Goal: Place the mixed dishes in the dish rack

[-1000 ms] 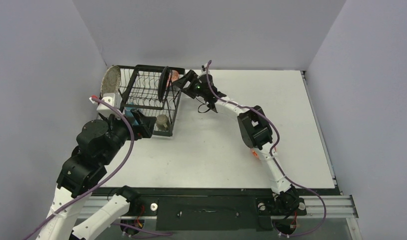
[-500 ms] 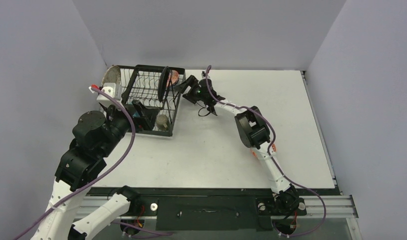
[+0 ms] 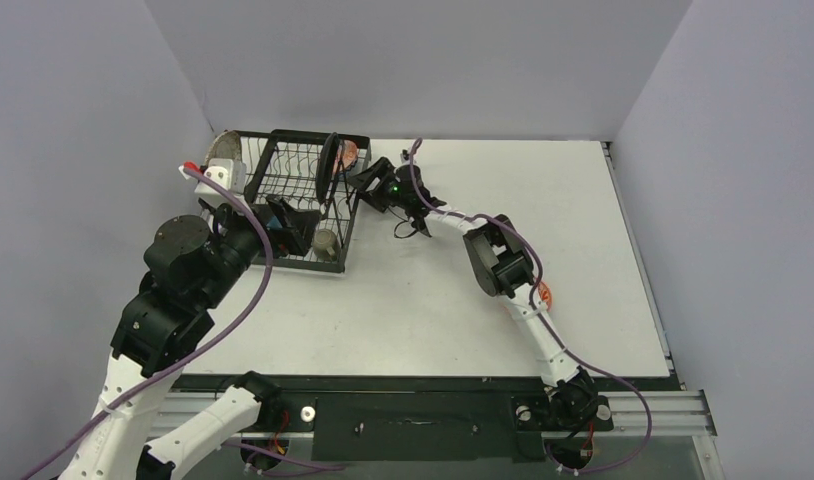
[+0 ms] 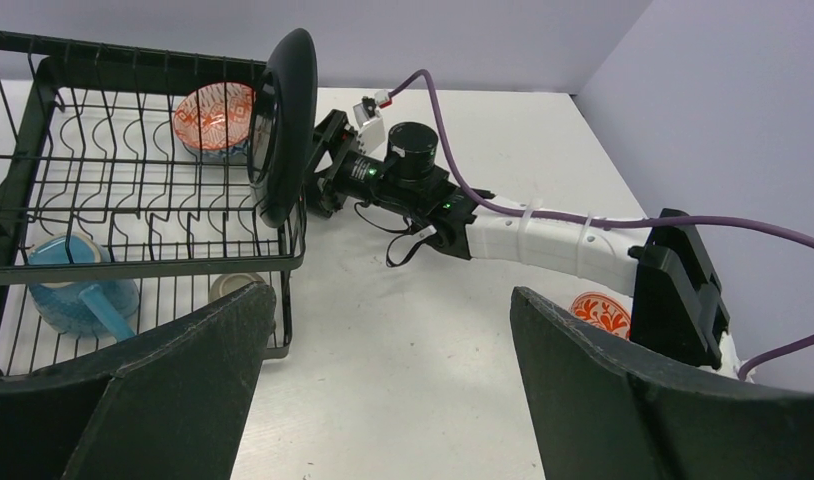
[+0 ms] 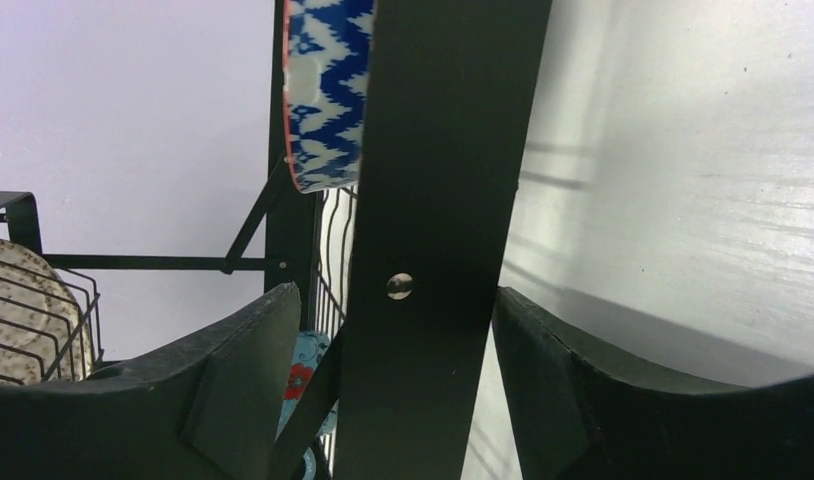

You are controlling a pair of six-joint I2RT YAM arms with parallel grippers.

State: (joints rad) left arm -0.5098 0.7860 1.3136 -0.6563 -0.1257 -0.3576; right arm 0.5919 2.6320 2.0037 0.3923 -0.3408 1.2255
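The black wire dish rack (image 3: 283,190) stands at the far left. In it are a glossy black plate (image 4: 283,120) standing upright, a red-orange patterned bowl (image 4: 215,118), a light-blue mug (image 4: 78,295) and a small olive cup (image 3: 326,243). A speckled grey plate (image 3: 223,160) leans at the rack's left end. Another patterned bowl (image 4: 603,312) lies on the table beside the right arm. My left gripper (image 4: 393,400) hangs open and empty over the rack's near right corner. My right gripper (image 5: 393,300) stands open, its jaws on either side of a flat black bar of the rack (image 5: 433,200).
Grey walls close in the white table (image 3: 503,200) on three sides. The right arm (image 3: 493,255) stretches across the table's middle toward the rack. The bowl's blue zigzag outside (image 5: 328,90) shows just beyond the bar in the right wrist view.
My left gripper has moved farther back over the rack's near side. My right gripper has slid down along the rack's right side and its jaws have narrowed around the bar.
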